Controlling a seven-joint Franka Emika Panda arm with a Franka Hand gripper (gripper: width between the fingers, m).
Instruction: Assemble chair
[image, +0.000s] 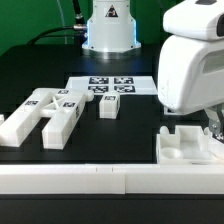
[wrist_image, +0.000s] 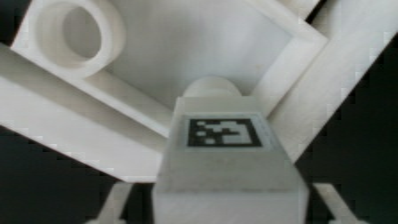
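The jaws hang over a matte white slotted plastic seat block (image: 186, 150) on the black desk (image: 138, 130); I cannot tell whether they are clamped or apart.

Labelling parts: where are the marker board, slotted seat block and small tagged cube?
marker board (image: 110, 87), exterior view, its middle.
slotted seat block (image: 186, 154), exterior view, front wall.
small tagged cube (image: 109, 109), exterior view, front face.

Pretty clearly a robotics lab bench, not anybody's home. There's a matte black counter (image: 135, 120) with a robot arm's base (image: 108, 30) standing at its far edge and a flat marker board (image: 110, 86) of printed tags lying just in front. The white plastic chair pieces (image: 45, 115) carry the same black-and-white tags. A white rail (image: 100, 180) runs along the near edge.
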